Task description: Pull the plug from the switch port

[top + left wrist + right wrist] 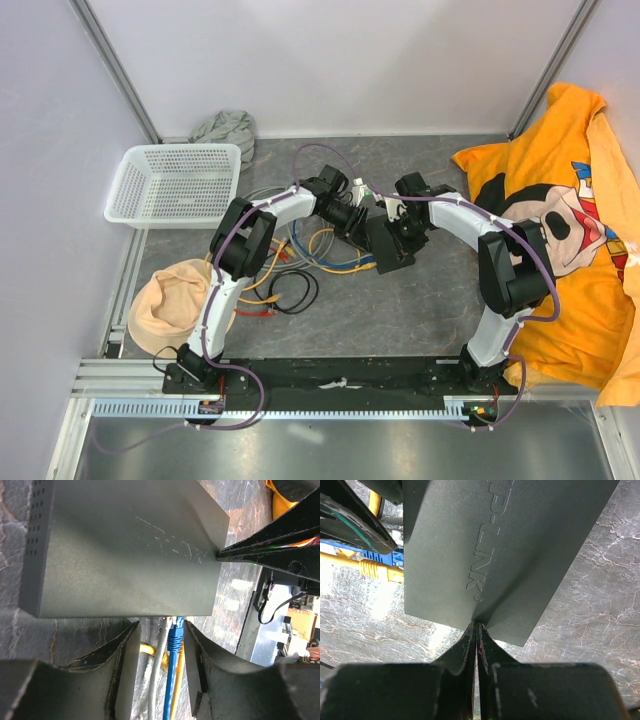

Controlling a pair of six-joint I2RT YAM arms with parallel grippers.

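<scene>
Switch (388, 245) flat on surface (600, 605), centre of field. Left pincer (161, 642) partly wide, fingers straddling blue plug (175, 632) at the port edge, gap on each side. Right pincer (478, 628) closed, holding nothing, tips touching the switch's top face near one end

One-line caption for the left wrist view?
Open left gripper straddles the blue plug at the edge of the switch.

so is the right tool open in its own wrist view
No, the right tool is closed, its two tips pressed together against the top of the flat matte-black rectangular switch.
</scene>
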